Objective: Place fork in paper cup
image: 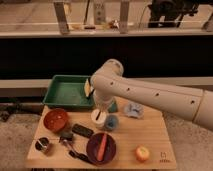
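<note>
The white paper cup (98, 119) stands upright near the middle of the wooden table (150, 135). My gripper (100, 108) hangs straight down from the big white arm, over the cup's mouth and some way above it. It is shut. A thin dark sliver, which I take for the fork (100, 114), points down from the gripper into the cup's opening. Most of the fork is hidden by the gripper.
A blue-grey cup (111, 122) stands right beside the paper cup. Around them are a green tray (65, 93), an orange bowl (55, 119), a dark bowl holding an orange stick (101, 147), a metal tin (43, 145), a dark-handled tool (75, 150), a light blue object (133, 110) and an orange fruit (142, 152).
</note>
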Available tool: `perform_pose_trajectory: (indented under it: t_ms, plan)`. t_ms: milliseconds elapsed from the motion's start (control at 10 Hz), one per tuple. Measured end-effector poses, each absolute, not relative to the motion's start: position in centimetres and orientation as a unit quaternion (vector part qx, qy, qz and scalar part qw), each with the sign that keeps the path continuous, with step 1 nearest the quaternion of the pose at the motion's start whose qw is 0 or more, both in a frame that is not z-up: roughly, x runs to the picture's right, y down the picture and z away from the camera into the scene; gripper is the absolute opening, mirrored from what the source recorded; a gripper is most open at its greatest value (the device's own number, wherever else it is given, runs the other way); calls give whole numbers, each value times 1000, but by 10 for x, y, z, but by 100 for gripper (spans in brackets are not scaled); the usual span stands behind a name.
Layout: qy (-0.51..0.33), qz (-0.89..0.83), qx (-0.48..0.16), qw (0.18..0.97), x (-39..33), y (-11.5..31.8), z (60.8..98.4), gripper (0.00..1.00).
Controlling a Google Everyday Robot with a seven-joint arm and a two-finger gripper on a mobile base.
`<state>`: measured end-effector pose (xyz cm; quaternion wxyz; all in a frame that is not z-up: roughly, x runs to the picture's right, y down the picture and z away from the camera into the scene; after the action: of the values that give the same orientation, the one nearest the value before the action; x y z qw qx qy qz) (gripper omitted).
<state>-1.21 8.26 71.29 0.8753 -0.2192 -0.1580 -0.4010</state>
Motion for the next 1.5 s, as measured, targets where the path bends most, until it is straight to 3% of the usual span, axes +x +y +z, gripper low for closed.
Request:
perform_pose_trajectory:
  t_ms: [600, 800, 1500]
  plan:
    - [-157, -403, -224, 873, -20, 82, 734, 0]
    - [-153, -402, -226, 874, -20, 83, 738, 5]
    - [-124, -414, -207, 878, -15, 93, 756, 75]
